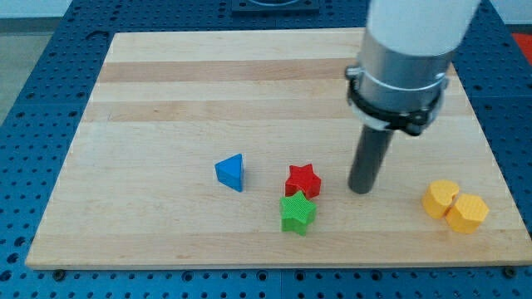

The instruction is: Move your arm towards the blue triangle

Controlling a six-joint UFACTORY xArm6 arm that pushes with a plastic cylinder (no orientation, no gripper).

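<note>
The blue triangle (231,172) lies on the wooden board (166,100), left of centre toward the view's bottom. My tip (360,190) is the lower end of a dark rod under a large grey and white arm body. It rests on the board well to the right of the blue triangle. The red star (302,180) and the green star (298,213) lie between my tip and the blue triangle. My tip is just right of the red star, with a small gap.
A yellow heart-shaped block (440,198) and a yellow hexagon (467,213) touch each other near the board's bottom right. A blue pegboard table (33,100) surrounds the board.
</note>
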